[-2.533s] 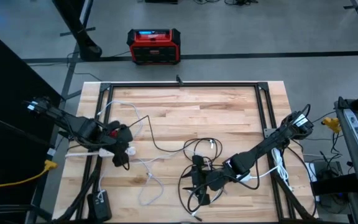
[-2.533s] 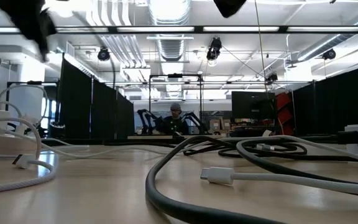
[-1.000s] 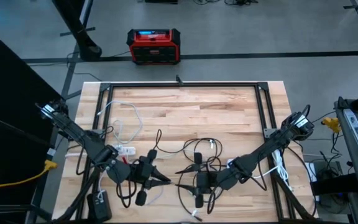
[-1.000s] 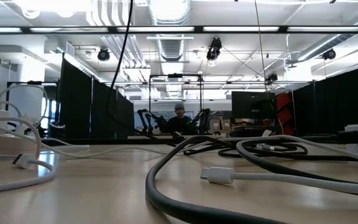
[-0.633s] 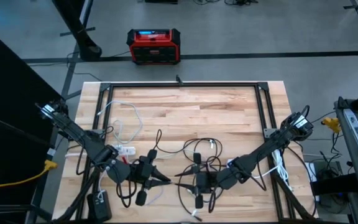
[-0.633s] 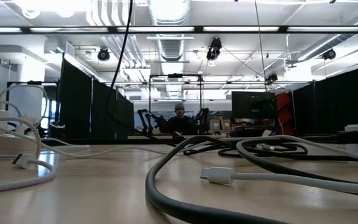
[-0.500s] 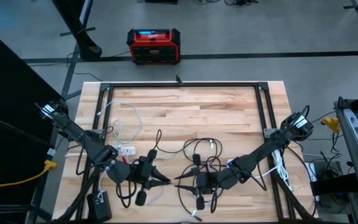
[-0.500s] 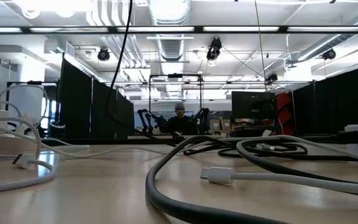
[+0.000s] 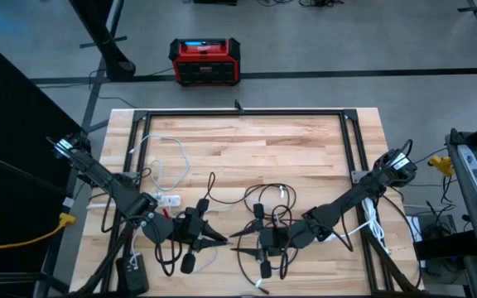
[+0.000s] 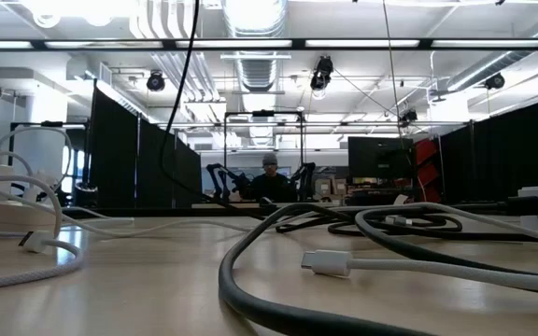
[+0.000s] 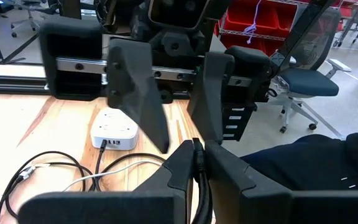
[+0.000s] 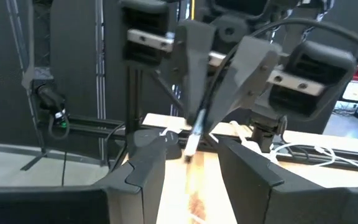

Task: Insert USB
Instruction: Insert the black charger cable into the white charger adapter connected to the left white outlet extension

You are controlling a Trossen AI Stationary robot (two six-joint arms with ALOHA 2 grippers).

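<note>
Two dark arms meet nose to nose over the near edge of the pale butcher-block wooden table [image 9: 305, 141], likely to line a plug up with its mate. The left gripper [image 9: 219, 240] is clamped on a thin dark cable [image 11: 197, 163] that ends in a pale USB plug [image 12: 192, 147]. Facing it, the right gripper [image 9: 237, 235] is closing its partly open fingers, the plug already between them, presumably to take or steady it.
</note>
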